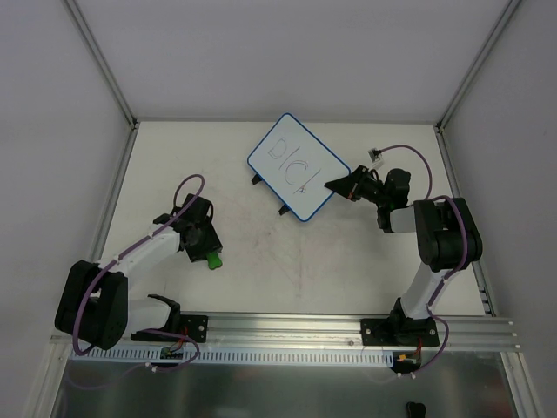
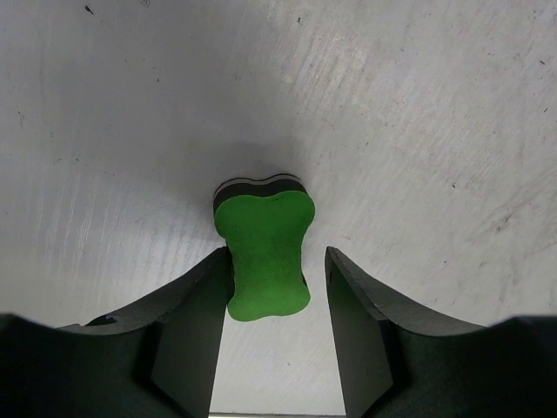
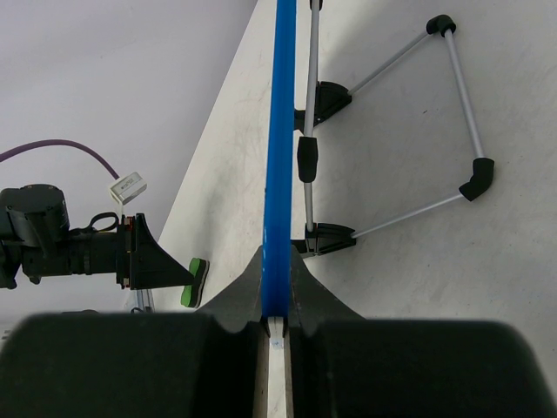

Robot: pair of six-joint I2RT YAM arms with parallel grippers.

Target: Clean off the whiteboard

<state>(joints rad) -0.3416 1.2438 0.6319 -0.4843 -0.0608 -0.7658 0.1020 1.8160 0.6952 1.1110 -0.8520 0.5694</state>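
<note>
The whiteboard (image 1: 298,165), white with a blue rim and dark marker lines on its face, stands tilted at the back middle of the table. My right gripper (image 1: 331,185) is shut on its right edge; the right wrist view shows the blue rim (image 3: 280,131) pinched between the jaws (image 3: 277,261). A small green eraser (image 2: 264,252) with a black underside lies flat on the table at the left. My left gripper (image 2: 279,254) straddles it. The left finger touches its side and a gap shows at the right finger, so the jaws stand open. From above, the eraser (image 1: 213,259) pokes out at the left gripper's (image 1: 207,248) tip.
The board's wire stand with black feet (image 3: 452,104) rests on the table behind it. A white connector on a purple cable (image 1: 376,157) lies right of the board. Walls close in the table on three sides; an aluminium rail (image 1: 287,326) runs along the near edge.
</note>
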